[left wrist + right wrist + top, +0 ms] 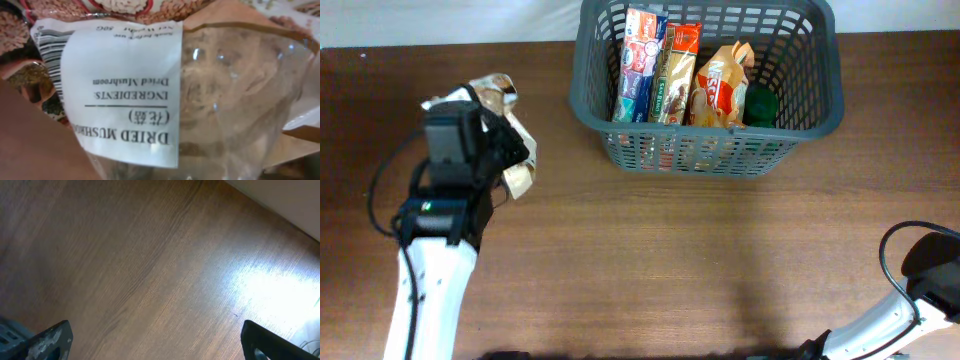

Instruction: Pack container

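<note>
The container [700, 150], a dark grey slotted basket, stands at the back of the table, right of centre. Inside it several packets stand upright: a blue and white one [640, 65], a long brown one [676, 75], an orange one [720, 85] and a green item [760, 105]. At the left, my left gripper [500, 150] is shut on a clear packet of dried mushrooms [225, 95] with a white label [125, 90]. The packet fills the left wrist view and hides the fingers. My right gripper [155, 340] is open over bare wood, one fingertip [50, 337] at each lower corner.
The right arm [920, 290] is folded at the table's front right corner, far from the basket. Brown wooden tabletop [670, 260] stretches between the two arms and the basket. A pale wall edge [285, 200] borders the table's far side.
</note>
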Robot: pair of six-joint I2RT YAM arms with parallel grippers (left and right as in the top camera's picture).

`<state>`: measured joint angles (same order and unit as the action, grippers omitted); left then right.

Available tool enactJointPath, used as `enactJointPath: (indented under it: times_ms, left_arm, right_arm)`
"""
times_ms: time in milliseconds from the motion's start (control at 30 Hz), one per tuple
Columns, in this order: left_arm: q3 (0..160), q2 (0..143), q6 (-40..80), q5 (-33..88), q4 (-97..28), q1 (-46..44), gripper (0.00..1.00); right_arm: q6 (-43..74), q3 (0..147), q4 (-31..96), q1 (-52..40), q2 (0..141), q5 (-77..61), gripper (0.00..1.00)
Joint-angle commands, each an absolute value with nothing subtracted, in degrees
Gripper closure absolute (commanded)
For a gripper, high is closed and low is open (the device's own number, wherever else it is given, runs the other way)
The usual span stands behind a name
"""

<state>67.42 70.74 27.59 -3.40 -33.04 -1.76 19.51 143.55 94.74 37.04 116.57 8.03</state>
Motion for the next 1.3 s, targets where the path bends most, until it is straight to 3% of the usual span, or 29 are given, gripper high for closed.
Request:
enactJointPath:
  times_ms: [0, 367, 767, 1267]
  left_arm:
    - [72.8, 66.3, 23.4, -2.4, -31.0, -4.1, 0.98]
    - [85.3, 69.5, 20.7, -2.3, -15.7, -15.8, 0.98]
    - [85.4, 90.1, 21.8, 4.1, 8.3, -24.6, 0.98]
    - [85.6, 99.5, 24.7, 4.7, 7.0, -25.7, 0.98]
  right_arm:
    - [20.0, 143.4, 94.7, 37.2, 116.7, 8.1, 0.01]
    - [20.0, 143.4, 94.7, 37.2, 116.7, 8.1, 0.01]
    - [20.0, 143.4, 94.7, 37.2, 116.7, 8.1, 0.01]
    - [20.0, 143.4, 94.7, 37.2, 116.7, 8.1, 0.01]
